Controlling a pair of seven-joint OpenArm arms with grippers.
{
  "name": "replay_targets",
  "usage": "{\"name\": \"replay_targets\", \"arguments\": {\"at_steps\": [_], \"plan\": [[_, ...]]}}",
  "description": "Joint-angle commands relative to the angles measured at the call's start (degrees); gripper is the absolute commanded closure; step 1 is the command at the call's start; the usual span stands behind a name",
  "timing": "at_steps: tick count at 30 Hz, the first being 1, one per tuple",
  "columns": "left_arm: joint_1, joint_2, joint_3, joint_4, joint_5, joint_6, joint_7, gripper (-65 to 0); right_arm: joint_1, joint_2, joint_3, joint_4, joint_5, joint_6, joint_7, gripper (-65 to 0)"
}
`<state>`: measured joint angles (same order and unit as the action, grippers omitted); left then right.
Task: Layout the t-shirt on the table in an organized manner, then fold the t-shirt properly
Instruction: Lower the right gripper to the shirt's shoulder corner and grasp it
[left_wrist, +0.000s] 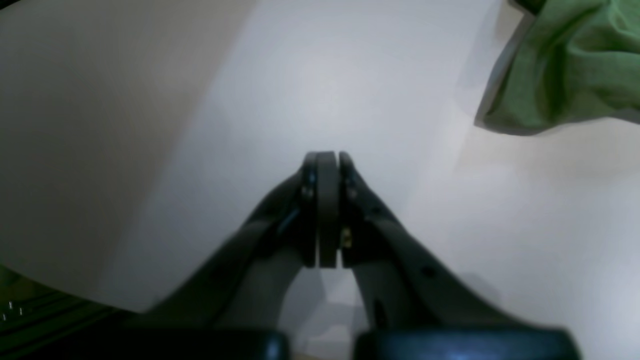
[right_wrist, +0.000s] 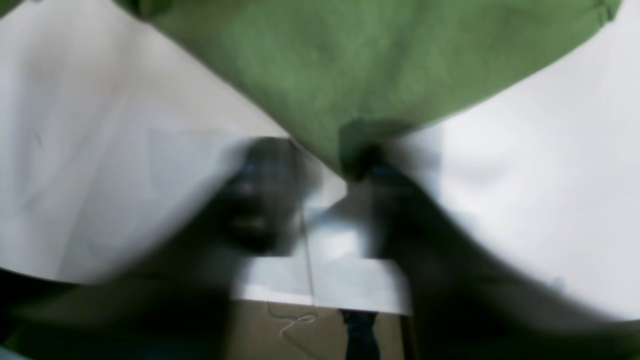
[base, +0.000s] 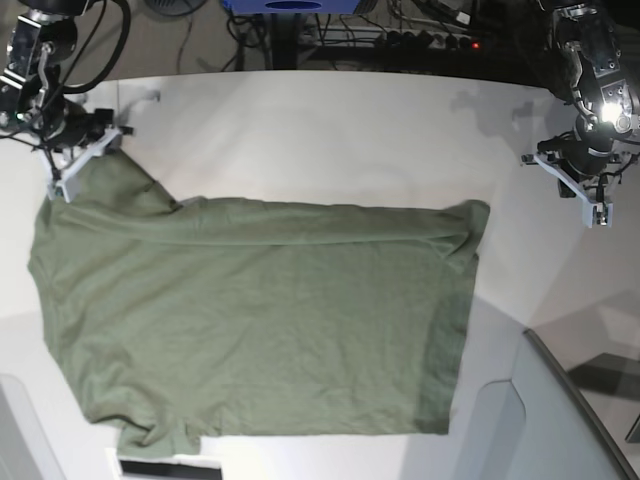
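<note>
The olive-green t-shirt (base: 260, 320) lies spread over the white table (base: 330, 140), with its upper part folded over and one corner reaching up to the far left. My right gripper (base: 70, 175) is at that corner. The right wrist view is blurred: the fingers (right_wrist: 265, 170) stand apart, and the shirt's corner (right_wrist: 340, 90) points down between them, beside the right-hand one. My left gripper (left_wrist: 327, 155) is shut on nothing over bare table (left_wrist: 350, 75), with the shirt's edge (left_wrist: 565, 65) off to its upper right. In the base view the left gripper (base: 590, 205) hangs right of the shirt.
A grey angled panel (base: 545, 420) rises at the table's front right, and another grey edge (base: 12, 430) shows at the front left. A small white and black object (base: 160, 467) sits under the shirt's front hem. Cables and gear lie beyond the far edge.
</note>
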<state>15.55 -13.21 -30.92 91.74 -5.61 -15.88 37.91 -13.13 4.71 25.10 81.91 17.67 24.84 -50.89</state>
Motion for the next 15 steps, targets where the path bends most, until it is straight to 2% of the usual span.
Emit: {"name": "replay_targets", "arguments": {"at_steps": [1, 3, 8, 11, 15], "plan": [[-0.3, -0.8, -0.3, 1.0, -0.1, 0.3, -0.9, 0.0, 0.7, 0.8, 0.1, 2.0, 0.0, 0.3, -0.9, 0.0], [-0.3, -0.8, -0.3, 1.0, -0.1, 0.3, -0.9, 0.0, 0.8, 0.8, 0.2, 5.6, 0.0, 0.3, -3.8, -2.6], [-0.4, -0.8, -0.3, 1.0, -0.1, 0.3, -1.0, 0.0, 4.0, 1.3, 0.1, 12.6, -0.4, 0.3, -11.3, -0.2], [-0.4, -0.8, -0.3, 1.0, -0.1, 0.3, -1.0, 0.0, 9.1, 3.6, -0.1, 11.3, -0.4, 0.3, -15.5, -0.2], [-0.4, -0.8, -0.3, 1.0, -0.1, 0.3, -1.0, 0.0, 16.5, 5.9, -0.3, 4.6, -0.5, 0.2, -16.0, -0.2]]}}
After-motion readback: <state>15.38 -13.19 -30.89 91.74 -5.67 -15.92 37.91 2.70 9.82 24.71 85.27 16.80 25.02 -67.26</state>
